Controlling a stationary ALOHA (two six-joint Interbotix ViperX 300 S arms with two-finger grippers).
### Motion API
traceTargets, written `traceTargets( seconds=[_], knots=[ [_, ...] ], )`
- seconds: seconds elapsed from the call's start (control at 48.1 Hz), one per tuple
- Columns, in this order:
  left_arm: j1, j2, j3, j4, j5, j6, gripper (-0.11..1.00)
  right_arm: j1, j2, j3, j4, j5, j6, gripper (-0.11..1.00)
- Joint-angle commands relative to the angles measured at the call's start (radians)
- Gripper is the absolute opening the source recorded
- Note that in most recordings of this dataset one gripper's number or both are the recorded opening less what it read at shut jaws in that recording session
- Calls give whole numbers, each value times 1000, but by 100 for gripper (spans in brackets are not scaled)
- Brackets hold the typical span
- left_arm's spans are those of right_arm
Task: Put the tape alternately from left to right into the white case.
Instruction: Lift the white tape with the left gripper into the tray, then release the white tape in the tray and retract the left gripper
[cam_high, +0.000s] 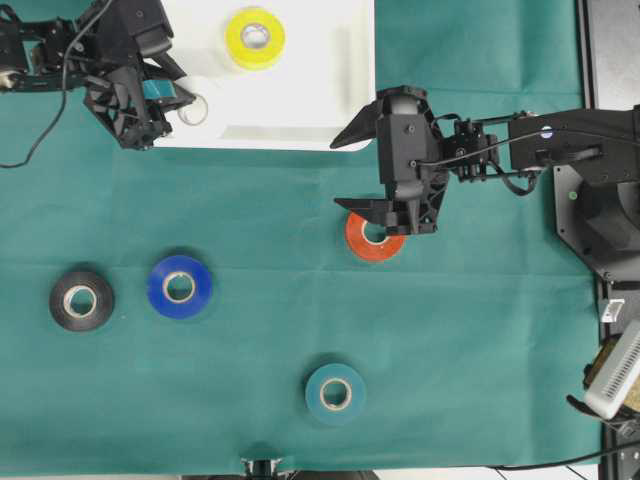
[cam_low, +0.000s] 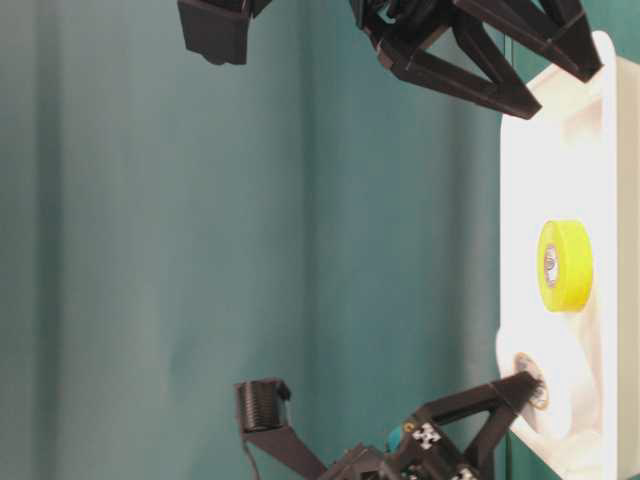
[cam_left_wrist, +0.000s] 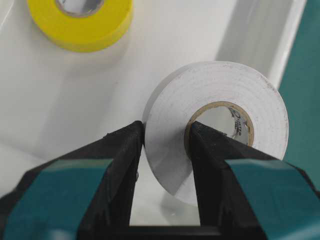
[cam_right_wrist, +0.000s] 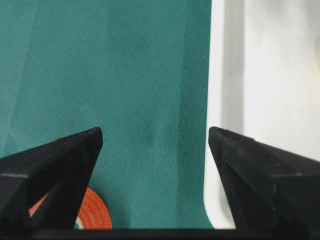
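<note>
Left tool clamped on white tape, one finger through its core, over the left end of the white case; yellow tape lying inside. Right tool spread wide, empty, above red-orange tape on the worktop.

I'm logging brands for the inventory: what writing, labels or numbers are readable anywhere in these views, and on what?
Small dark print on the inner core of the white roll, seen in the left wrist view: too small and curved to read.
Black-and-white checkered marker on the left arm in the table-level view: a pattern, no words.
No other text is legible.
</note>
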Motion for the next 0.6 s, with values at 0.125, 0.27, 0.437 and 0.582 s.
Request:
traceTargets(
  seconds=[0.125, 0.27, 0.437, 0.582],
  knots=[
    [23, 21, -12, -2, -20, 0, 28, 2, -8, -14, 2, -18, 2, 75],
    [26, 43, -9, -2, -26, 0, 28, 2, -8, -14, 2, -17, 2, 75],
    [28, 60, -9, -2, -38, 0, 28, 0, -8, -14, 2, -18, 2, 75],
    [28, 60, -11, -2, -41, 0, 28, 0, -8, -12, 0, -18, 2, 75]
  ],
)
